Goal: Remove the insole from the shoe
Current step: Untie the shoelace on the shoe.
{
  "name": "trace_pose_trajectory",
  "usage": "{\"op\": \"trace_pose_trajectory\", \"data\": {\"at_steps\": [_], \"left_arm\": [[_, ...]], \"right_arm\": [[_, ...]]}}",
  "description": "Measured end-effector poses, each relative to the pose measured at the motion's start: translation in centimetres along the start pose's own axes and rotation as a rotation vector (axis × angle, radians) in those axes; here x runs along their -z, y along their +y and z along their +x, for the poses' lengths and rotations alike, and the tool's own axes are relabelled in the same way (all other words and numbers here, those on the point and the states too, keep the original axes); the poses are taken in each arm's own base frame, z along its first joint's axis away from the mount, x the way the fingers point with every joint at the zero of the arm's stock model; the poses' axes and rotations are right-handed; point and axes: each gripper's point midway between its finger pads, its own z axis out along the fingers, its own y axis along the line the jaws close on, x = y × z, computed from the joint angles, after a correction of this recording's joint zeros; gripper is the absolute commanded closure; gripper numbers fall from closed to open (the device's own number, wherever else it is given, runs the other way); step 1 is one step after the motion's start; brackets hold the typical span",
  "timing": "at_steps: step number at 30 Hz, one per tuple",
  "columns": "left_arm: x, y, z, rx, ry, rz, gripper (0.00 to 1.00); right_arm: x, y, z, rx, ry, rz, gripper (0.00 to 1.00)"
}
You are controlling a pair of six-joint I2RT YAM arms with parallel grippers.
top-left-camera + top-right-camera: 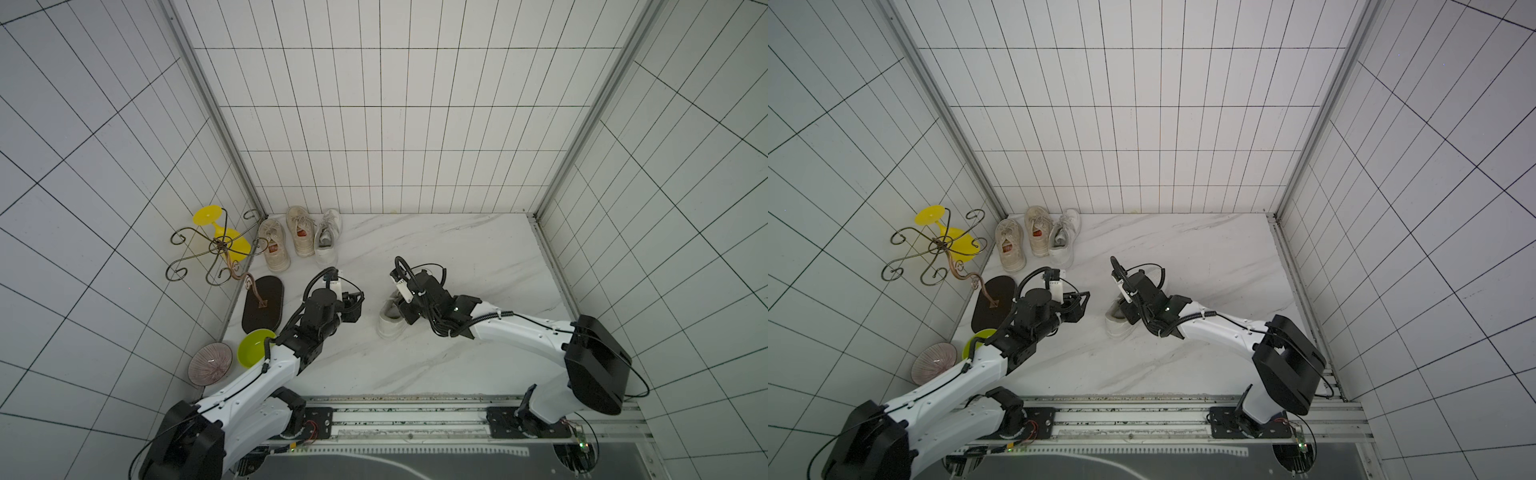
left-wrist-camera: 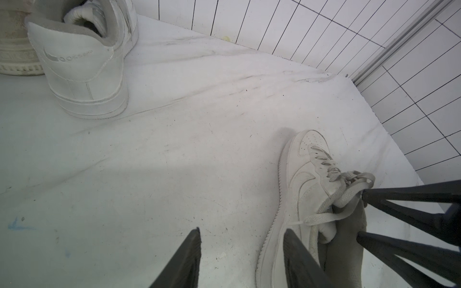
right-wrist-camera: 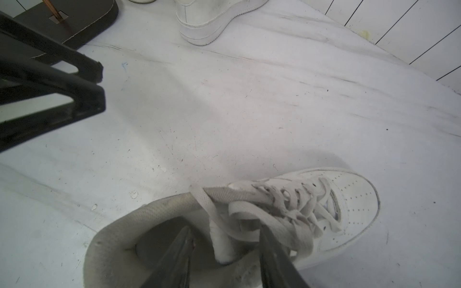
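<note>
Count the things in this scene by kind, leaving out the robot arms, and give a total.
Shoes: 4 (beige shoe, second beige shoe, white shoe by the wall, white shoe at centre)
Bowls: 2 (green bowl, ribbed pinkish bowl)
Yellow stemmed cup: 1
Wire stand: 1
Total: 8

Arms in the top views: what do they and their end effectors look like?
Both the left arm and right arm have white shell links, black joints and bulky black shoulder housings. Black cables loop over each wrist past a small white block. The left end effector and right end effector have slim, tapering black fingers.
</note>
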Motion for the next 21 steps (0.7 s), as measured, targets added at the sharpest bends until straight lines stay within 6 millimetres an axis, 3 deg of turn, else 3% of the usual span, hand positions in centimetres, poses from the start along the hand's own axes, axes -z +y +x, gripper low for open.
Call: {"op": "trace_pose_trajectory", "data": {"at_steps": [13,21], "left_arm": [[-0.6,-0.1,0.6,0.000,0.055,0.000,0.46],[-0.6,-0.1,0.7,0.000,0.057,-0.001,0.46]], "right_arm": [[-1.4,1.0,0.8,0.102,0.081,0.021,0.59],[-2.2,0.9,1.0,0.135,0.107,0.055,0.70]]}}
